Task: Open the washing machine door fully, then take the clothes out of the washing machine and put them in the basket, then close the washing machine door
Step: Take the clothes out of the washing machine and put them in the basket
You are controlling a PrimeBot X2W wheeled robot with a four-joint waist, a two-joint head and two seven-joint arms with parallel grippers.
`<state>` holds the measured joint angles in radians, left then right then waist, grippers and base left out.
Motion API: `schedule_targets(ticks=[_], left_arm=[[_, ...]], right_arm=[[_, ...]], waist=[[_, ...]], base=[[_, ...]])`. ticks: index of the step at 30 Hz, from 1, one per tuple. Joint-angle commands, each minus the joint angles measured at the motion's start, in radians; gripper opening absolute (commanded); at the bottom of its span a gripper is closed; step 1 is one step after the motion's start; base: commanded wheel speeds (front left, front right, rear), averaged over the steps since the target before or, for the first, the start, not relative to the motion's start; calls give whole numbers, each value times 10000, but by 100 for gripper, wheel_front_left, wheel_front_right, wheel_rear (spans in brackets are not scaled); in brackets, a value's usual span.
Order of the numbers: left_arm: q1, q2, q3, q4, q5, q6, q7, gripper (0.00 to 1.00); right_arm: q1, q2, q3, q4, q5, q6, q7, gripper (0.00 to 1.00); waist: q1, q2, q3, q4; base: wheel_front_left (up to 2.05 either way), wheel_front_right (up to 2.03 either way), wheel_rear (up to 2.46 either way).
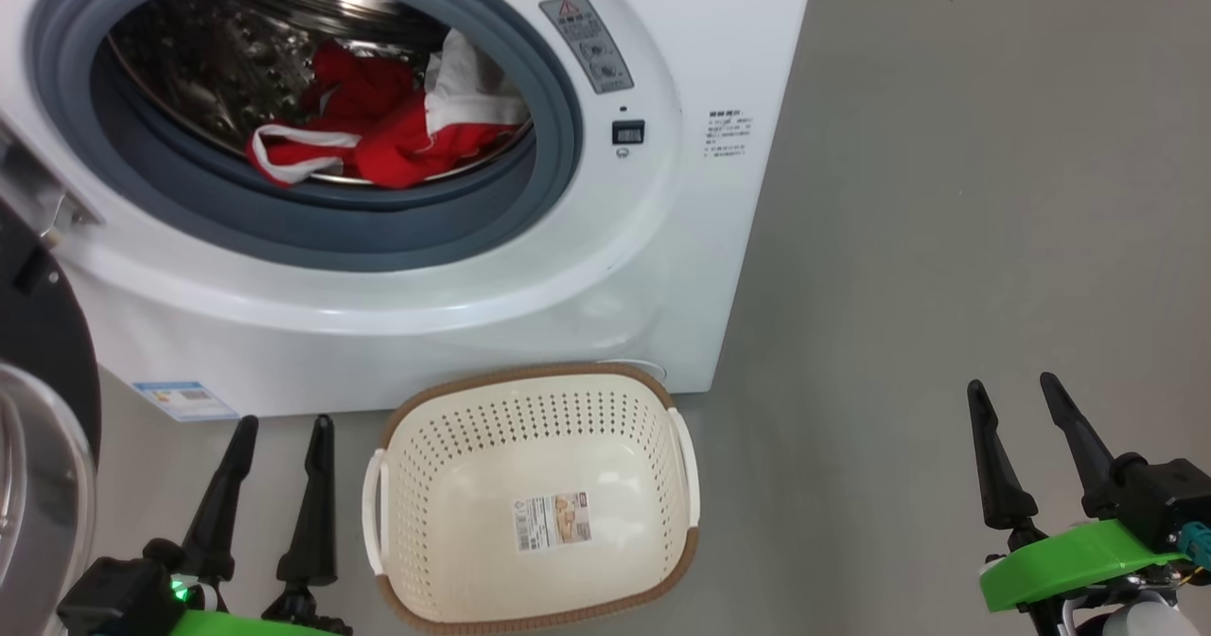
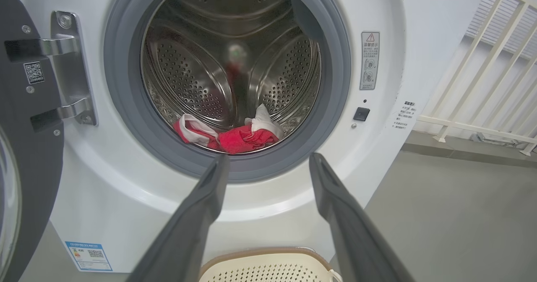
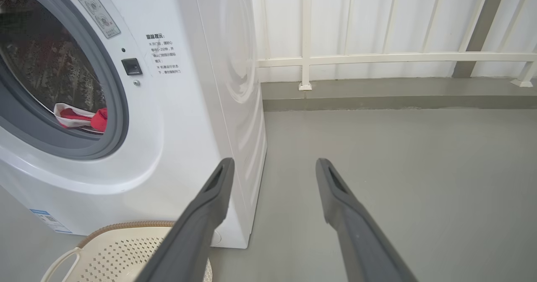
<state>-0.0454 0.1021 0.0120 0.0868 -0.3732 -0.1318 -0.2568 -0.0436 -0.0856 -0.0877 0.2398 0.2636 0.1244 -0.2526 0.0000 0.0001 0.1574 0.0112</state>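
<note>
I see the clothes, a red garment with white panels, crumpled at the near lip of the steel drum inside the washing machine. Its door is swung open at the left. The basket sits on the grey floor just in front of the machine, below the opening, and bare floor runs right to a white railing. My left gripper hangs just left of the basket and my right gripper well off to its right, both with fingers spread and holding nothing.
</note>
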Motion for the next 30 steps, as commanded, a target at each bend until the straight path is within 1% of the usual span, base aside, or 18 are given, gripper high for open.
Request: schedule_targets(ticks=[1, 9, 20, 30], left_arm=[[-384, 127, 376, -259, -61, 11, -49, 100], [-437, 54, 444, -132, -57, 11, -49, 100], [-447, 61, 350, -63, -3, 11, -49, 100], [-946, 90, 234, 398, 59, 11, -49, 100]], right_arm=[[-167, -79, 205, -267, 88, 63, -92, 100], [-177, -70, 172, -236, 99, 63, -92, 100], [-178, -76, 178, -248, 102, 63, -92, 100], [-399, -38, 179, -341, 81, 63, -92, 100]], waist=[[0, -1, 5, -1], [0, -1, 6, 10], [0, -1, 47, 50], [0, -1, 543, 17]], base=[[95, -95, 0], [67, -67, 0], [1, -1, 0], [0, 0, 0]])
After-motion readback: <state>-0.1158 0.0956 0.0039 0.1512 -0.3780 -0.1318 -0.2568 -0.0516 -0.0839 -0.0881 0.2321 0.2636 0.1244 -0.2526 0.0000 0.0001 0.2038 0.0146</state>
